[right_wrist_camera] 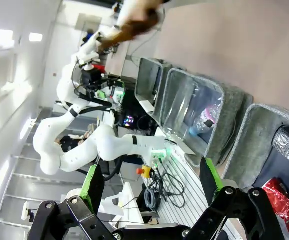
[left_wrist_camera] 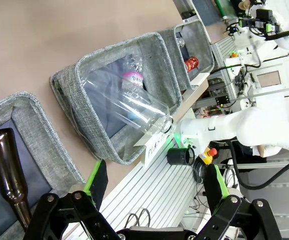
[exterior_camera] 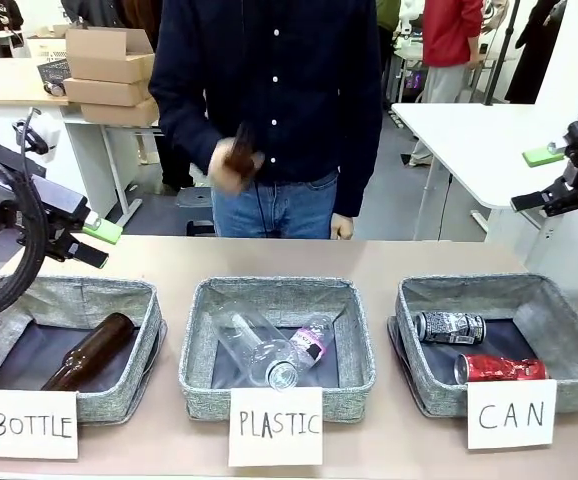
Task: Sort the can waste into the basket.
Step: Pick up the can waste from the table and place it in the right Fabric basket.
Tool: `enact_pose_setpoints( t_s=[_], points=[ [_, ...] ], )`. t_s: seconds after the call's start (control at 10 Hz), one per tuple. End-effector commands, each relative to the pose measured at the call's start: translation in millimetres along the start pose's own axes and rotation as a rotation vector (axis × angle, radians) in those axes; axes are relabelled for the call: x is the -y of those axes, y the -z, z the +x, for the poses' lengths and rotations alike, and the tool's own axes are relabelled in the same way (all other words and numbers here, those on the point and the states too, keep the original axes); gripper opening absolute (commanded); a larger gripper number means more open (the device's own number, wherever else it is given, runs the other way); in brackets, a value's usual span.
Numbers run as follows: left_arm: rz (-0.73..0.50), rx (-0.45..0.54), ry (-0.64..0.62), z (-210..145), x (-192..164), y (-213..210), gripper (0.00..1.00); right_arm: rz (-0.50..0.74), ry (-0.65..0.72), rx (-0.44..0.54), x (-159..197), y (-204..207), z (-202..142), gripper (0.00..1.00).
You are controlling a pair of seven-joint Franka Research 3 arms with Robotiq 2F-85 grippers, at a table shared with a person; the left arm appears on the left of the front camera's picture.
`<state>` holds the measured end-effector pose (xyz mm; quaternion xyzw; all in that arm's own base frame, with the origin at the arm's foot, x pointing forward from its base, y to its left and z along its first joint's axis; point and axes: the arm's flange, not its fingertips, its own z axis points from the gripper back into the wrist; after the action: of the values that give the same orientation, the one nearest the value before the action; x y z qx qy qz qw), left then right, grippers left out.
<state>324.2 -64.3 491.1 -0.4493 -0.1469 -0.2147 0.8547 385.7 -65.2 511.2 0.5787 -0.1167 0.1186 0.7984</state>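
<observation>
While both end effectors gape empty, red can (exterior_camera: 499, 368) half hidden by basket (exterior_camera: 569, 375) wall, person's hand (exterior_camera: 234, 165) blurred.

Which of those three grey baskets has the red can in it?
The basket at the robot's right, behind the card reading "CAN". The red can lies there beside a black-and-silver can; the others hold bottles.

Red can (exterior_camera: 499, 368) and patterned can (exterior_camera: 450, 327) lie inside the CAN basket (exterior_camera: 569, 330)
</observation>
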Motion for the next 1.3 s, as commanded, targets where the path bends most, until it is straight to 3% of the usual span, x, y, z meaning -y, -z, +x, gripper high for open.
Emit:
enact_pose_setpoints(
  t_s=[0.0,1.2],
  points=[
    [0.001,-0.002,0.019,-1.1,-1.8,-1.3,1.0,-0.001,-0.013,-0.015,-0.6,-4.0,0.4,1.0],
    [0.001,-0.002,0.019,-1.1,-1.8,-1.3,1.0,-0.001,-0.013,-0.015,-0.6,-4.0,0.4,1.0]
  ],
)
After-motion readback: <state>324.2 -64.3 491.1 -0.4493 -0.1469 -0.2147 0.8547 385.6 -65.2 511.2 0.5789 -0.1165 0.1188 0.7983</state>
